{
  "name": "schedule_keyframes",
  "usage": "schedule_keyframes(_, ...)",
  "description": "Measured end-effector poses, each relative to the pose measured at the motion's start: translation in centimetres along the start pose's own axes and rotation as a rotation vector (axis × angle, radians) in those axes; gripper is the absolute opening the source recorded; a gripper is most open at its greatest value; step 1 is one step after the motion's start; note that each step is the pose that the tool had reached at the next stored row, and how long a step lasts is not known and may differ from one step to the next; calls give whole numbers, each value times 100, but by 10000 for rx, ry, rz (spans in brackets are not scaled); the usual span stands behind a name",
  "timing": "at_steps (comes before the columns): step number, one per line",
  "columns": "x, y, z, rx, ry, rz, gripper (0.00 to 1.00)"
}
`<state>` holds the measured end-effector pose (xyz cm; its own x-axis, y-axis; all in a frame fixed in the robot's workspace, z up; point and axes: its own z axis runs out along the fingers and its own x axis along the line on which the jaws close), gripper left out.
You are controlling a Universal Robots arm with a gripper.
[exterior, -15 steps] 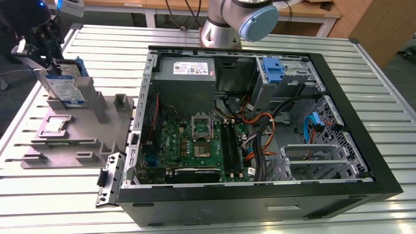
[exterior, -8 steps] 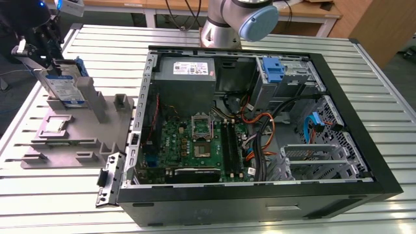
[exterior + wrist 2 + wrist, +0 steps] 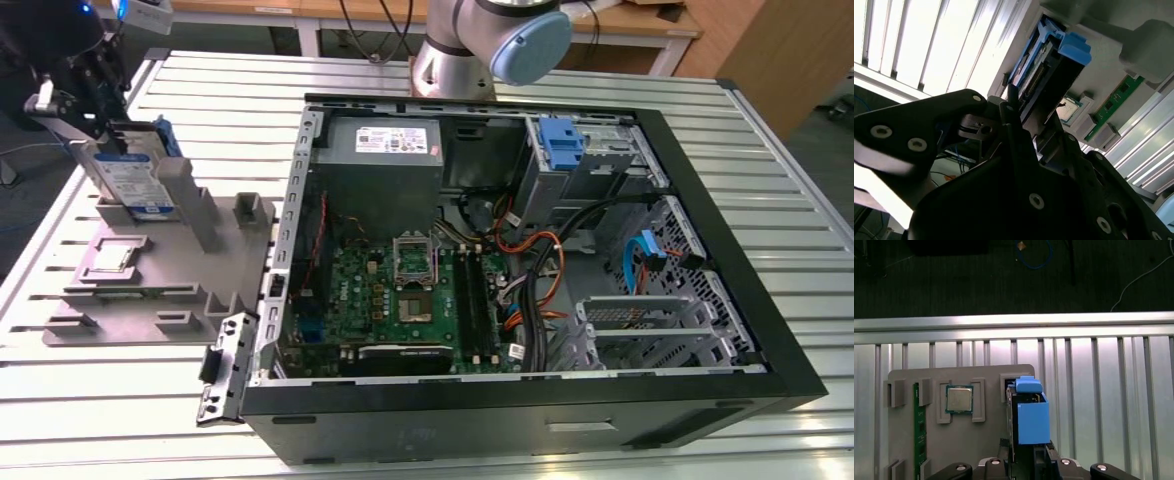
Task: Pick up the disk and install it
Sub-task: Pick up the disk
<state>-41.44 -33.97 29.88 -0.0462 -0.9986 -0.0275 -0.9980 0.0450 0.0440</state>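
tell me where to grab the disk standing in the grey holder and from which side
Grip the disk across its two broad flat faces near the top edge, coming down from above. It stands on edge in the grey holder, so its lower part sits between the holder's posts while the top is free. The claw hangs over that edge.

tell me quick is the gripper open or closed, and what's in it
Gripper: closed, holding the disk, which stands on edge.
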Motion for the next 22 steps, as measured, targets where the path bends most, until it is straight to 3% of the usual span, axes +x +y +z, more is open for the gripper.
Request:
schedule_keyframes(2, 0, 0, 0, -1, 0, 1, 35)
schedule_keyframes(22, 0, 0, 1, -5, 7, -174, 35)
